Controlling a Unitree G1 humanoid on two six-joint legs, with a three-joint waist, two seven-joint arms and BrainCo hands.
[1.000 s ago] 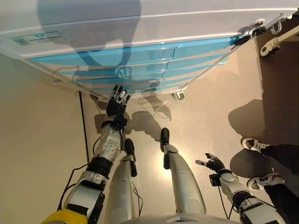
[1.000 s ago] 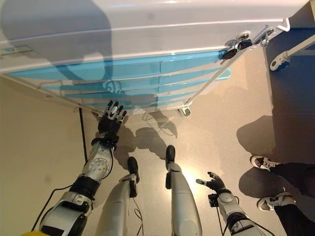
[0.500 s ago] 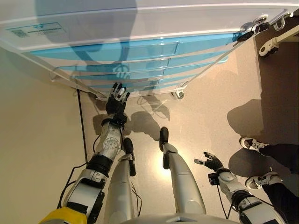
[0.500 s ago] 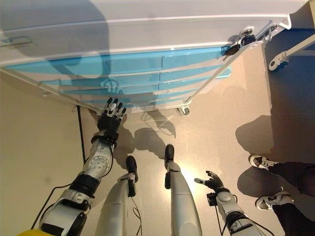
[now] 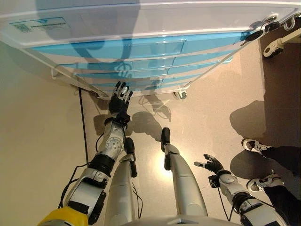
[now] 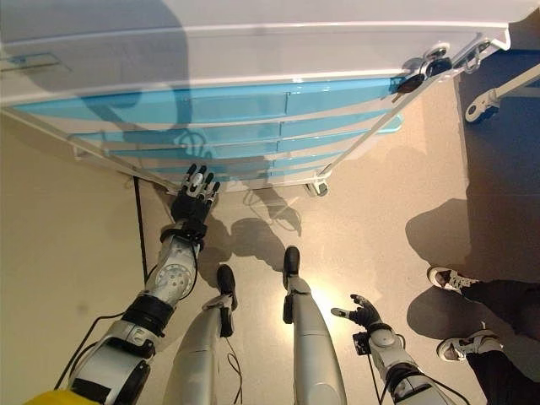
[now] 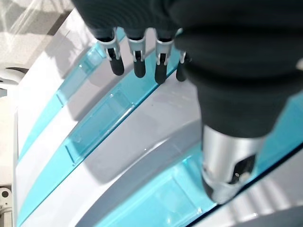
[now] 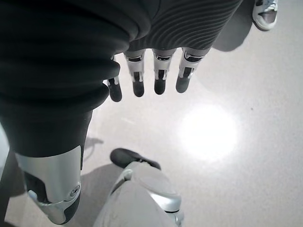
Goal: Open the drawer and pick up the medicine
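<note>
Five closed drawers [image 5: 141, 49] face left hand [image 5: 120, 100].

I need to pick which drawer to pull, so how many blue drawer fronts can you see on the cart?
5, stacked on the cart's front: top, second, third, fourth, lowest. More may be hidden.
</note>
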